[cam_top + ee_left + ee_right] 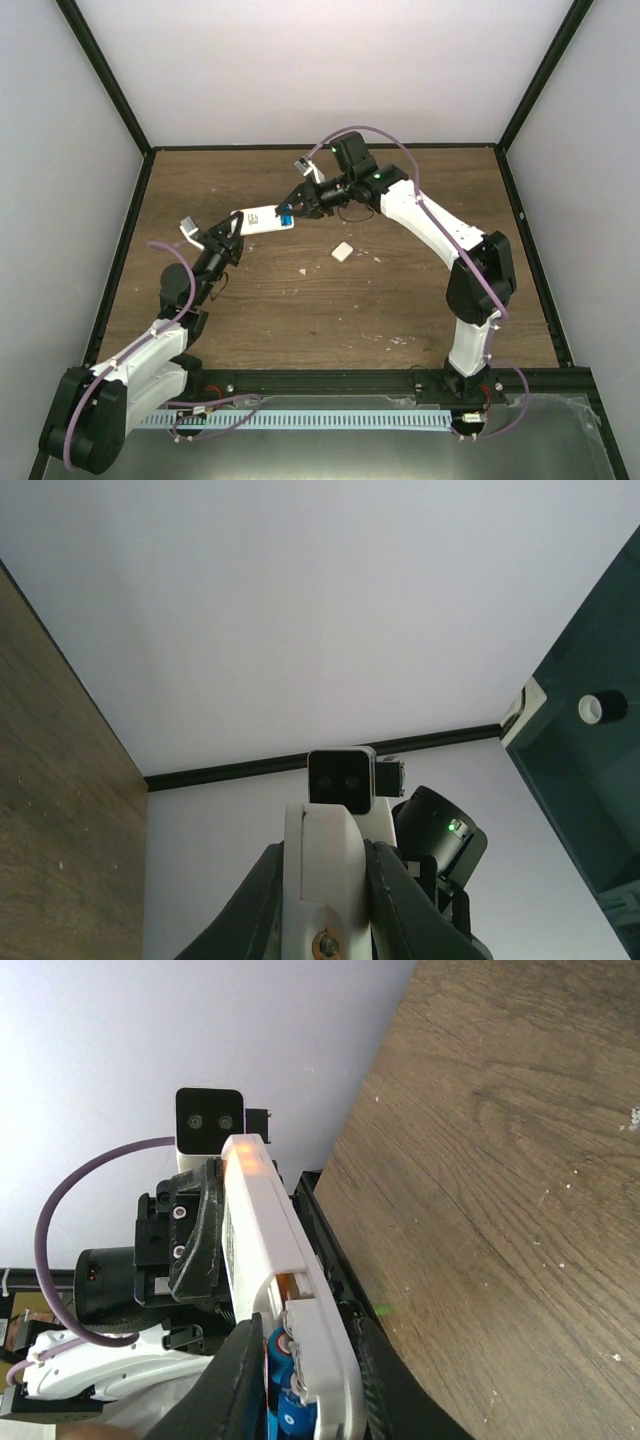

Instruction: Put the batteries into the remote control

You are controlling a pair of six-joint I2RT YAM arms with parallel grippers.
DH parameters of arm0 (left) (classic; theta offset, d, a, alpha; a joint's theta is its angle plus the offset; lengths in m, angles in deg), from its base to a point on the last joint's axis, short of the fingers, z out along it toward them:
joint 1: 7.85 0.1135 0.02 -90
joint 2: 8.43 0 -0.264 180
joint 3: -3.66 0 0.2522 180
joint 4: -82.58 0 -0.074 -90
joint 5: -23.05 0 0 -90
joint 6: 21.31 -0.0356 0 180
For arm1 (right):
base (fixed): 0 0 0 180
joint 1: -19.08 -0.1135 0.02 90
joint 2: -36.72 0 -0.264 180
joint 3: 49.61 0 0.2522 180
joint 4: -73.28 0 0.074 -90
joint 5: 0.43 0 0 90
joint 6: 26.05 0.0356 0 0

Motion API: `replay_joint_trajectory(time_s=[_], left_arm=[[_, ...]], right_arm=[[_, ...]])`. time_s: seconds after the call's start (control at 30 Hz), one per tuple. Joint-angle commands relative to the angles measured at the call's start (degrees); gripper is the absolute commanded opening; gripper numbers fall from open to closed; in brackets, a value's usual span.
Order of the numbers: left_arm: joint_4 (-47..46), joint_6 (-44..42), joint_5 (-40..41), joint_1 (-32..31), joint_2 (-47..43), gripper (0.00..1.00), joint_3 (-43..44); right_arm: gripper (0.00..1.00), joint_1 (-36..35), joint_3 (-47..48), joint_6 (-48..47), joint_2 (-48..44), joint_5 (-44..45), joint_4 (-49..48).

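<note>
The white remote control [262, 218] is held in the air between both arms, above the wooden table [330, 310]. My left gripper [230, 236] is shut on its left end; in the left wrist view the remote [325, 865] stands clamped between my black fingers [252, 910]. My right gripper [293, 207] is part open around the other end. In the right wrist view the remote [262, 1230] runs away from the camera, and two blue batteries [280, 1355] sit in its open compartment between my fingers [232, 1380]. One finger presses against the batteries.
A small white square cover piece [342, 252] lies on the table right of centre, with a few white crumbs near it. Black frame posts and pale walls enclose the table. The left arm's camera [208, 1120] faces the right wrist view.
</note>
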Motion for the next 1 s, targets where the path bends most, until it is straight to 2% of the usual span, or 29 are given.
replay_joint_trajectory(time_s=[0.0,0.33,0.6,0.73,0.83,0.87,0.9,0.97], left_arm=[[-1.8,-2.3,-4.0,-0.6,0.5,0.00,0.6],[-3.2,-1.6,-2.2,-0.6,0.4,0.00,-0.5],[-1.1,-4.6,-2.3,0.2,0.5,0.00,0.1],[6.0,-9.8,-4.0,2.9,-0.9,0.00,1.5],[12.6,-13.9,-5.2,5.7,-2.3,0.00,3.5],[14.3,-15.6,-5.5,6.2,-2.7,0.00,3.9],[16.2,-16.6,-5.5,6.7,-3.0,0.00,4.5],[18.6,-18.8,-5.6,7.1,-3.4,0.00,5.1]], right_arm=[[0.14,-0.6,1.5,-0.1,-1.9,-2.7,-3.3],[0.10,-0.7,0.0,-1.9,-3.2,-2.1,-2.8],[0.34,0.7,1.8,-6.7,-6.1,6.7,2.0],[0.38,2.4,4.3,-10.9,-8.6,17.8,7.0],[0.41,2.9,5.8,-14.5,-10.9,30.3,11.3],[0.44,3.1,5.9,-15.8,-11.7,34.5,12.1],[0.52,3.3,5.6,-16.7,-12.6,38.7,12.6],[0.72,4.3,4.2,-17.8,-14.5,44.8,12.6]])
